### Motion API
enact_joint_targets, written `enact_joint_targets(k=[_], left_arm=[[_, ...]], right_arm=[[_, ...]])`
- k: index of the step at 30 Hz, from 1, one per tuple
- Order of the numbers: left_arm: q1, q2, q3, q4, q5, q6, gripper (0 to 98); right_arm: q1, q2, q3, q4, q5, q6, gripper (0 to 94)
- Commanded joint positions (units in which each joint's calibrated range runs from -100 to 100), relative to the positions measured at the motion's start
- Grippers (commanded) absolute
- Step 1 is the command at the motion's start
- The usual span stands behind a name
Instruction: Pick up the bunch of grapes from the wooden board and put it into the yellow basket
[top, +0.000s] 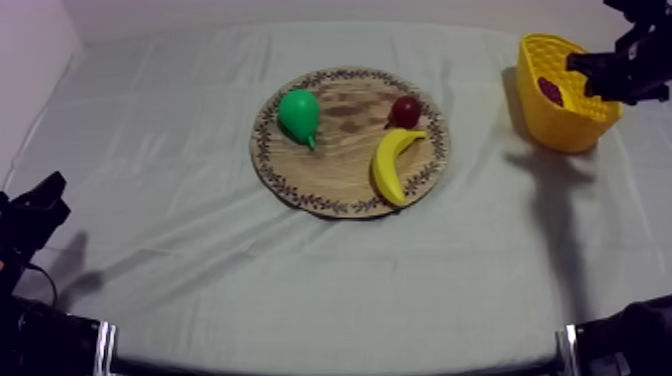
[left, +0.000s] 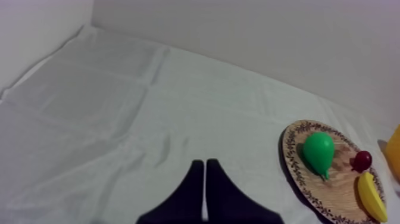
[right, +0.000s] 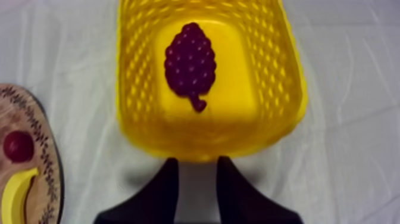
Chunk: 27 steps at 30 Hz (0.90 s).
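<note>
The bunch of grapes (right: 190, 62) is off the wooden board (top: 345, 150) and lies on the floor of the yellow basket (top: 565, 128), stem end towards the wall nearer the right gripper (right: 196, 161). The basket stands on the table (top: 200, 260) well apart from the board, off the side of the board where the small red fruit (top: 405, 110) and the banana (top: 392, 165) lie. In the top view the right gripper (top: 585, 68) hangs over the basket's rim on the side away from the board. In the right wrist view its fingers (right: 163, 190) are apart with nothing between them, just outside the basket's (right: 202, 140) near wall

On the board sit a green pear (top: 298, 113) at the side away from the basket, the small red fruit near the rim facing the basket, and the banana just beside that fruit. The left gripper (top: 45, 200) is low over the table, far from the board on the pear's side. In the left wrist view its fingers (left: 193, 190) lie pressed together as a narrow wedge above bare cloth, with the board (left: 294, 173) and pear (left: 318, 152) off to one side
</note>
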Motion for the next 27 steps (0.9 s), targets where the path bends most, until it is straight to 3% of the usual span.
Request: enact_joint_targets(k=[1, 11, 16, 22, 27], left_arm=[[0.0, 0.0, 0.0, 0.0, 0.0, 0.0, 0.1], [0.0, 0.0, 0.0, 0.0, 0.0, 0.0, 0.1], [0.0, 0.0, 0.0, 0.0, 0.0, 0.0, 0.1], [0.0, 0.0, 0.0, 0.0, 0.0, 0.0, 0.1], [0.0, 0.0, 0.0, 0.0, 0.0, 0.0, 0.1]], right_arm=[[-0.7, -4.8, 3.3, -0.2, 0.4, 0.1, 13.7], [-3.0, -20.4, 17.8, -2.0, 2.9, 1.5, 1.6], [-2.8, -30.5, 26.4, -2.6, 1.9, 3.1, 0.5], [-1.1, -43.3, 32.9, -6.1, 4.0, 6.9, 0.3], [-0.8, -53.7, 36.5, -6.9, 4.7, 8.9, 0.2]])
